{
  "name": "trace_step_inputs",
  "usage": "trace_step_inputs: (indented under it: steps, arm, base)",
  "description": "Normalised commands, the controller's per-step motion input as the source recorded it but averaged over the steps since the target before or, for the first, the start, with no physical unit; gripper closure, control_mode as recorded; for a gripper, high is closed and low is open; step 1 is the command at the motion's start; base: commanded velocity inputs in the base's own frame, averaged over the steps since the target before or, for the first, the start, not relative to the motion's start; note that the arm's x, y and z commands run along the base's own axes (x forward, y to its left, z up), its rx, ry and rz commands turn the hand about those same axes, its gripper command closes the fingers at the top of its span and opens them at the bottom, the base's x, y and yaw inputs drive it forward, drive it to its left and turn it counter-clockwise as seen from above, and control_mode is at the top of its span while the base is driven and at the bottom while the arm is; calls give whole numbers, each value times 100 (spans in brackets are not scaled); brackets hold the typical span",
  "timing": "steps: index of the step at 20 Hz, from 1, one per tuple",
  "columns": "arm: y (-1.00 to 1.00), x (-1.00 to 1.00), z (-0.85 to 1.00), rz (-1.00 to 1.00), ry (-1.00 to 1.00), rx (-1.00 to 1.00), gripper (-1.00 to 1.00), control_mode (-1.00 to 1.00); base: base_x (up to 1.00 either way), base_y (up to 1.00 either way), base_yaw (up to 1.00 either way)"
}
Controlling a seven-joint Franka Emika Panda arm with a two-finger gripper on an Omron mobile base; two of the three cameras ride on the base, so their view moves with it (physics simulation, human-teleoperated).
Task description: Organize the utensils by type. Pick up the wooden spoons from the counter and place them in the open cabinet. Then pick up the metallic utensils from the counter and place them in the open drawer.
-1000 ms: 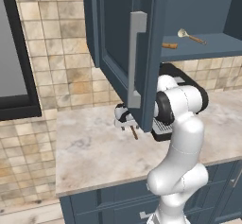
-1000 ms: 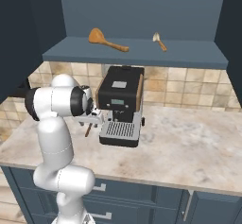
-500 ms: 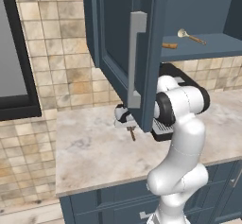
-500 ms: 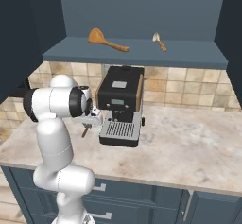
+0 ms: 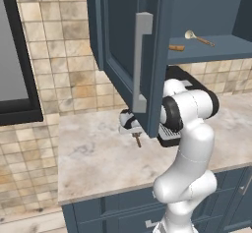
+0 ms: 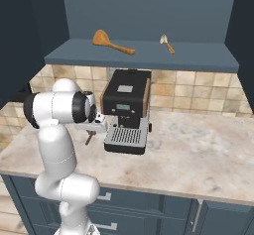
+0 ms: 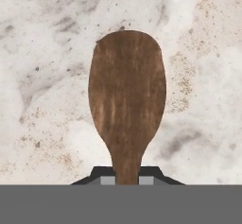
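Gripper (image 7: 126,180) pinches the dark reddish-brown spoon (image 7: 126,100) by its neck. The spoon's head points to twelve o'clock over the marble counter (image 7: 42,76).

White arm rises from the base, bends at the elbow and reaches out sideways at about shoulder height, forearm roughly level. Wrist turns down so the gripper (image 5: 134,131) points at the worktop. Gripper (image 6: 93,131) sits low, just above the surface. In the hand view the gripper (image 7: 126,176) has its jaws closed on the neck of the dark brown spoon (image 7: 126,100).
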Motion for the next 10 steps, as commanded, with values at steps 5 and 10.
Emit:
trace_step_inputs:
  steps: [5,10]
  arm:
    - [7,-48,-100,0,-9,0,100,-100]
    - [0,-62,-100,0,-12,0,100,-100]
  base:
    - [0,0,0]
    - [0,0,0]
